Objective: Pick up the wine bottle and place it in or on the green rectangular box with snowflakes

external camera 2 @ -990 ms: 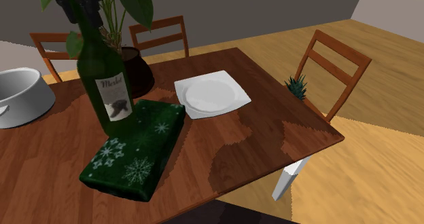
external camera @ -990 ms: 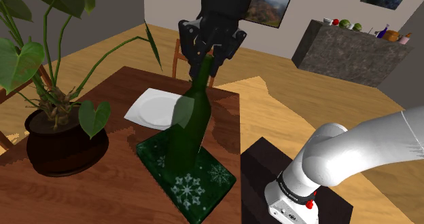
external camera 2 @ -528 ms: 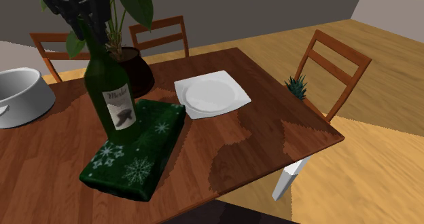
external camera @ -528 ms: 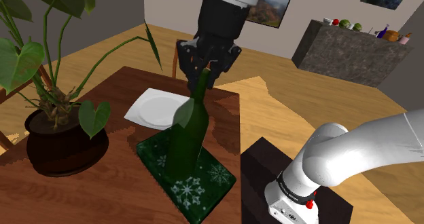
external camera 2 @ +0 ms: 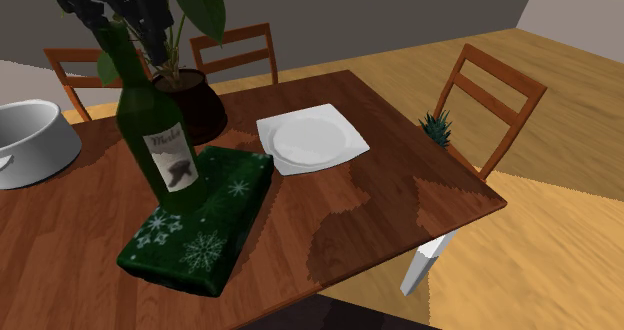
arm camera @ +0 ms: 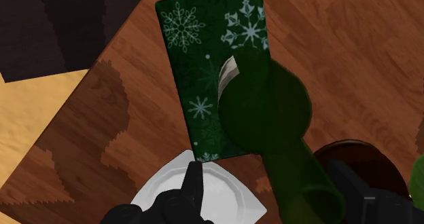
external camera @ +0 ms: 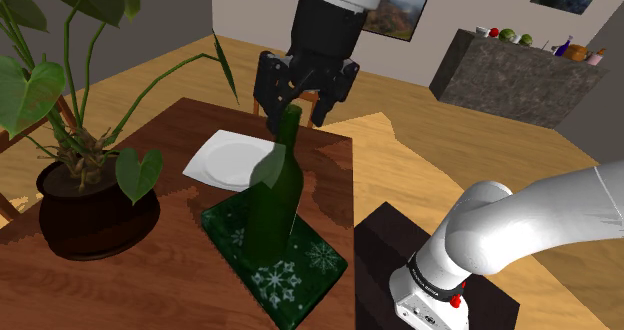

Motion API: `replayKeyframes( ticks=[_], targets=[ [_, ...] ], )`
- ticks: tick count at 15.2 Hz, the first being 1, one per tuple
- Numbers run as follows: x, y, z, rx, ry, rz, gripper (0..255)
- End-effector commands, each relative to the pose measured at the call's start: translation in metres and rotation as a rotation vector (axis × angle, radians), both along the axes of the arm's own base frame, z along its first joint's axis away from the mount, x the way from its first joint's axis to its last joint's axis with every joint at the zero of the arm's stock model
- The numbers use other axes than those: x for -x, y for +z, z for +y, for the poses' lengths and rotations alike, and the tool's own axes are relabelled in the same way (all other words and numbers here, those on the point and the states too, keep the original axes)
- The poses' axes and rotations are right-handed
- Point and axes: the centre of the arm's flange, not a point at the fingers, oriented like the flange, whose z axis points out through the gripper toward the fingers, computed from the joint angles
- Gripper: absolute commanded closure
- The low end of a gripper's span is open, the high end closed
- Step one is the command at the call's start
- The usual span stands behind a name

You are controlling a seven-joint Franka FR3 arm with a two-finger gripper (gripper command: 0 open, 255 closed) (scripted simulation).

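Release step, by the look of it: the dark green wine bottle [external camera: 275, 193] is standing on the green snowflake box [external camera: 305, 268], on its top face. The gripper [external camera: 296, 113] is straddling the neck, jaws spread wide and gripping nothing. Next, I reckon, it's calling for a straight lift clear, without nudging the neck.

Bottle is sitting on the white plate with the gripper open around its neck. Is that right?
Not quite. The shoulder view shows the wine bottle sitting on the green snowflake box, not on the white plate. The rest holds: the gripper is open around the bottle's neck.
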Motion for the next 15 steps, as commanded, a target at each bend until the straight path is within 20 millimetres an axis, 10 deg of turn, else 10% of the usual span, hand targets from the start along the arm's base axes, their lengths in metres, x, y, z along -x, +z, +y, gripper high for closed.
replayKeyframes(
  ticks=[1, 4, 8, 15],
  targets=[
    [0.000, 0.000, 0.000, 0.000, 0.000, 0.000, 0],
    [0.000, 0.000, 0.000, 0.000, 0.000, 0.000, 0],
    [0.005, 0.050, -0.002, 0.000, 0.000, 0.000, 0],
    [0.005, 0.050, -0.002, 0.000, 0.000, 0.000, 0]
  ],
)
